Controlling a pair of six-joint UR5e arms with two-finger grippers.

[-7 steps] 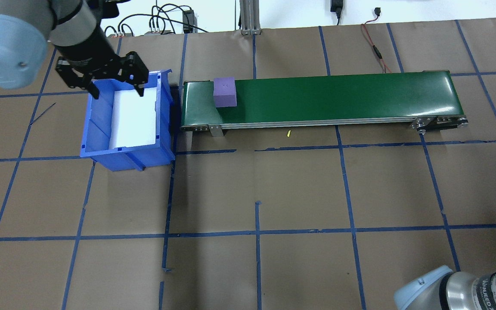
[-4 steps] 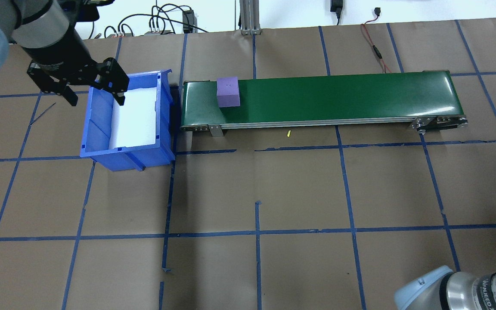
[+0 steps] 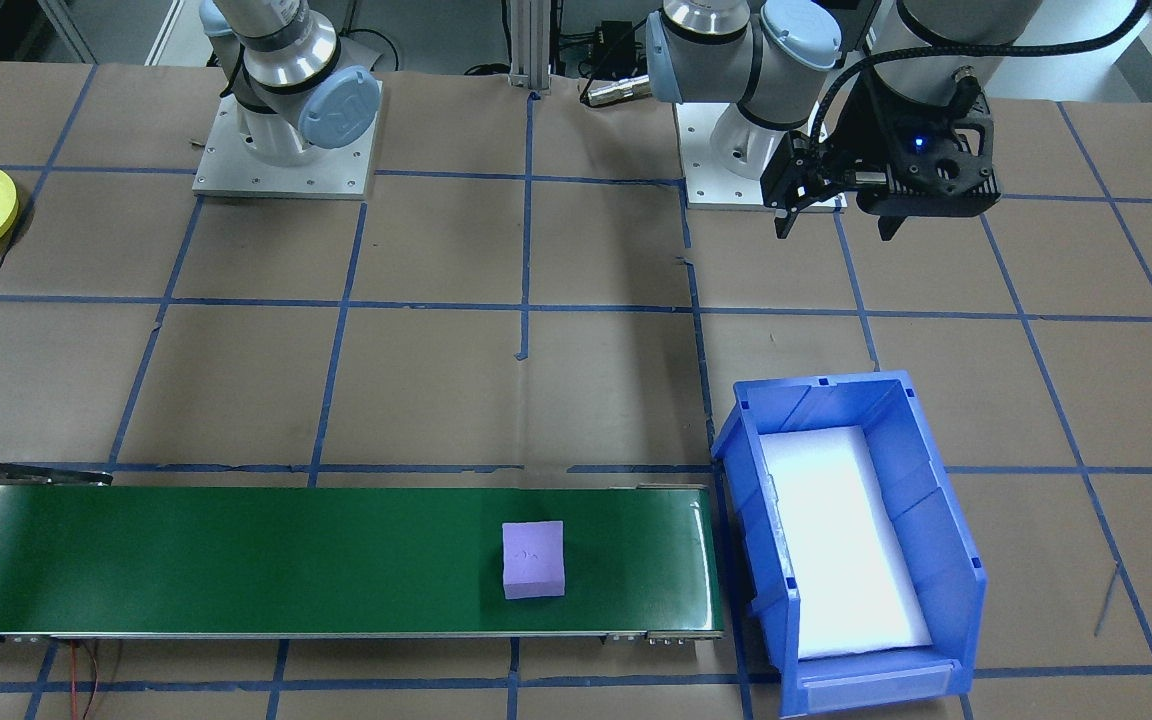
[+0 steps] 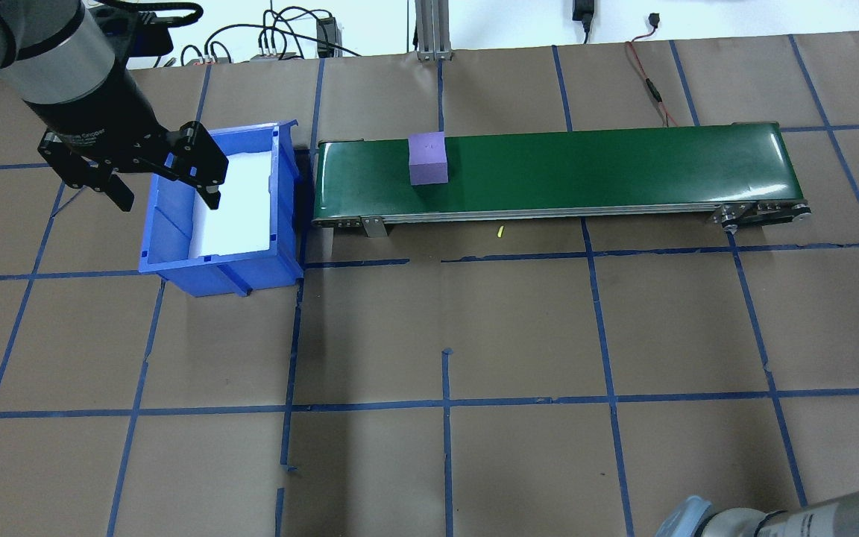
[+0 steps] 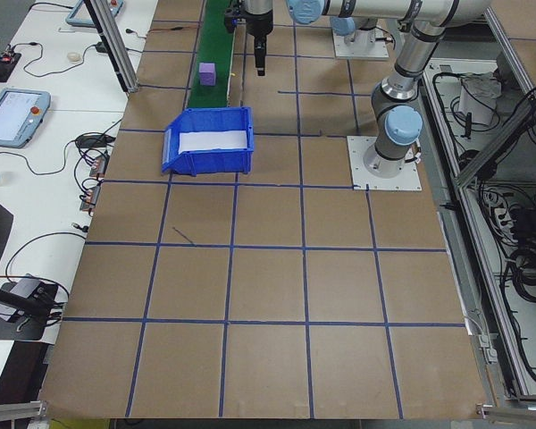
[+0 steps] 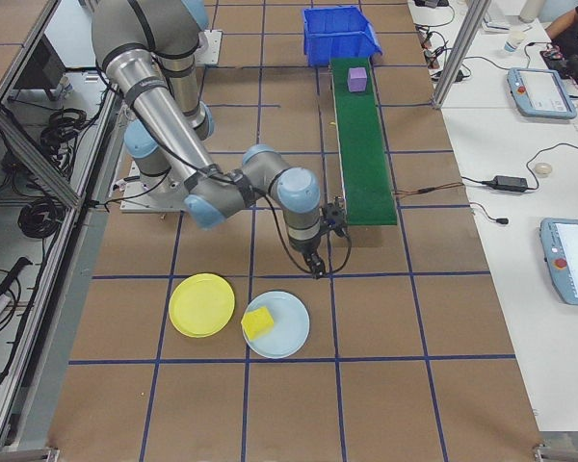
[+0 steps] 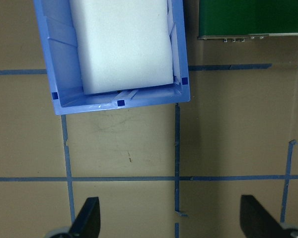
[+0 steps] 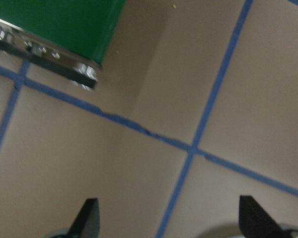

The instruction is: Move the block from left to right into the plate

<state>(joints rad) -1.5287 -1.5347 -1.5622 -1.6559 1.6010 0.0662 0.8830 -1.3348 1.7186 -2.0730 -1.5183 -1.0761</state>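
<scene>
Block [image 4: 428, 159] sits on the belt [image 4: 586, 168], in its left part in the overhead view, a short way in from the end that butts against the bin [image 4: 221, 272]. Left gripper [image 4: 168, 201] hangs over the table on the robot's side of the bin, fingers spread wide, holding nothing; the wrist view confirms that, showing only the table and the bin's edge between the fingers. Right gripper [image 6: 318, 268] hangs just off the belt's other end, mid-frame in the right-side view, fingers also spread and empty; its wrist cam shows the belt's end corner at upper left. The key relation: from the right gripper the block lies straight up the belt, nearly the whole belt length away, at upper centre of that side view. The left gripper is nearer to the block, but the plate [image 6: 202, 305] lies lower left of the right gripper and close to it, so I judge the pick belongs to the right arm at its end of the belt. The block is close to a cube, with no real long axis; its faces sit square to the belt edges, so you can close across either pair of faces. Watch the pale plate [image 6: 289, 342] beside the yellow one: it holds a yellow piece [image 6: 258, 322] and isn't your target.
</scene>
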